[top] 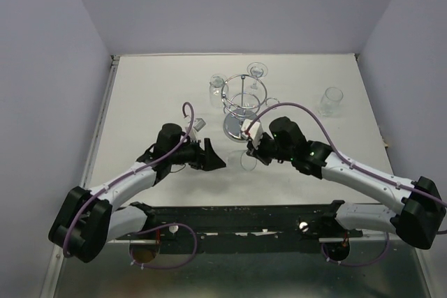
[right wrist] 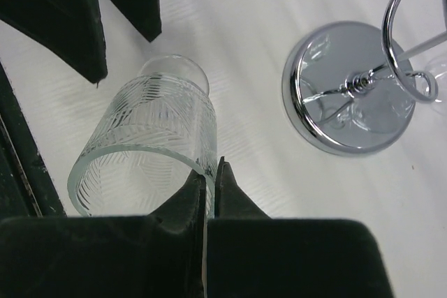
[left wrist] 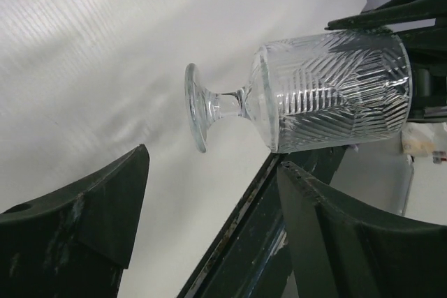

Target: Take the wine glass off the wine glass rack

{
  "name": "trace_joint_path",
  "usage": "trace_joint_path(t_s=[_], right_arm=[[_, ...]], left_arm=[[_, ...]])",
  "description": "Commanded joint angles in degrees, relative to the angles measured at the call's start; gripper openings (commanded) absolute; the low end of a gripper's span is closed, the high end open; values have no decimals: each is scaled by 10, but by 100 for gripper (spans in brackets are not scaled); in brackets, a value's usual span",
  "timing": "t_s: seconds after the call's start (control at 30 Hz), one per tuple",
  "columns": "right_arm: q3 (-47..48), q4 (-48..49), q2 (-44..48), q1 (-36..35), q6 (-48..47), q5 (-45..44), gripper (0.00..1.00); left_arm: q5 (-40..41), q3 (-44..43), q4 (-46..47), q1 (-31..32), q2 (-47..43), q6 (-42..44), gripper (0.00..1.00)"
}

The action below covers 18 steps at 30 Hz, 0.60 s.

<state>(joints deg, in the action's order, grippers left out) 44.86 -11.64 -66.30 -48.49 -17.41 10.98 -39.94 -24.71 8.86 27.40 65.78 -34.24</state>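
Wine glass (right wrist: 150, 137) is off the wine glass rack (right wrist: 342, 95): it sits lower left in the right wrist view, with the rack's chrome base well apart at upper right. Right gripper (right wrist: 211, 171) is clamped on the glass rim; left gripper (left wrist: 213, 172) stands wide apart, gripping nothing, with the glass just beyond its fingers. Removal looks done, leaving set-down and release; cannot tell whether the foot touches the table (top: 140, 102).
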Motion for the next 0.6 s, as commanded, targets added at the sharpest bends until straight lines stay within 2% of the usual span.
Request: trace_joint_path(t_s=[0.0, 0.17, 0.27, 0.4, 0.47, 0.57], right_arm=[[24, -36, 26, -3, -16, -32, 1], [53, -167, 59, 1, -104, 39, 1], [68, -269, 66, 4, -119, 34, 1], [61, -378, 81, 33, -160, 24, 1], [58, -413, 80, 75, -175, 12, 1], [86, -457, 59, 187, -183, 26, 1]], left_arm=[[65, 11, -13, -10, -54, 14, 86], [68, 23, -40, -63, -90, 28, 88], [110, 19, -60, -92, -104, 21, 99], [107, 22, -54, -130, -131, 13, 99], [116, 30, -47, -135, -158, 14, 99], [135, 47, -46, -139, -201, 21, 99]])
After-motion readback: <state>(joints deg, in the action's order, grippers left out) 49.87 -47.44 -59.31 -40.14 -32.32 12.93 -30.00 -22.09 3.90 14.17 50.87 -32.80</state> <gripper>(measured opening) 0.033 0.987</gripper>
